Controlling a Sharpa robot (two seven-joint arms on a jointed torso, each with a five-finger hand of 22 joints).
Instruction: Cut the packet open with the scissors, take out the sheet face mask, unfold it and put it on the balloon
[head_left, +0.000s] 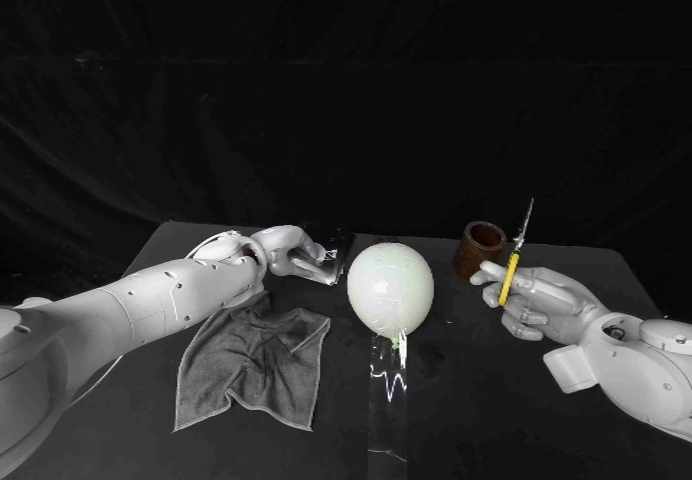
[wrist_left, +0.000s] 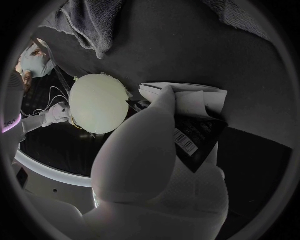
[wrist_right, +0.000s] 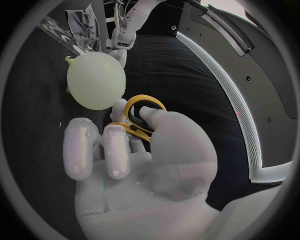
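Left robot hand (head_left: 289, 250) opens at the packet (head_left: 336, 258) beside the balloon (head_left: 391, 288); right robot hand (head_left: 545, 302) clasps scissors (head_left: 509, 280) — blades upright

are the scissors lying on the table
No, the right hand holds the scissors upright, blades pointing up.

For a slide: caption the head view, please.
Left hand opens at the packet, right hand holds the scissors upright, balloon between them.
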